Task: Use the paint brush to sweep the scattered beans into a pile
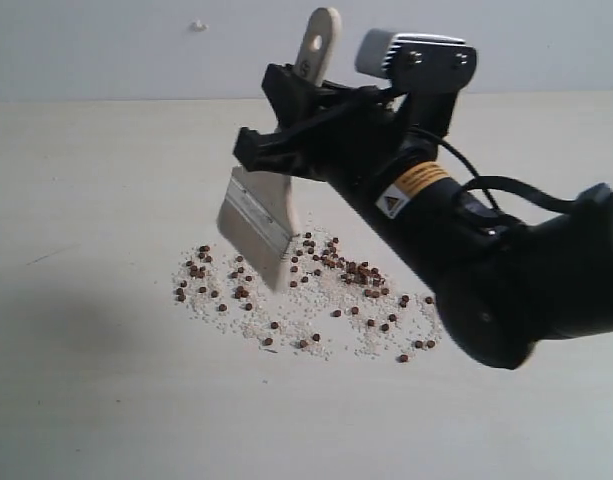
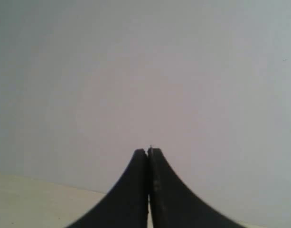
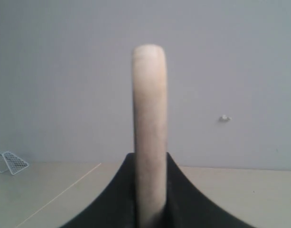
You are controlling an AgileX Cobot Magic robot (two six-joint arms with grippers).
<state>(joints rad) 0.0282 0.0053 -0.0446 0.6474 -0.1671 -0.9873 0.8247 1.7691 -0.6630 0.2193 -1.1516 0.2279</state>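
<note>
The wide flat paint brush with cream handle, silver band and whitish bristles (image 1: pixel 258 218) hangs mid-frame, its tips well above the tiny, loosely scattered reddish-brown beans (image 1: pixel 358 272). The right gripper (image 1: pixel 286 118) is clamped on its stiff handle, a sound hold for a brush that looks light. The soft bristles will likely flex, and the beans will probably roll. The left gripper (image 2: pixel 148 159) has its fingers pressed together, empty.

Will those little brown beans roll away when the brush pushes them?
The beans look small and round, so they probably roll and scatter easily. The paint brush has soft-looking bristles, so some may slip underneath.
</note>
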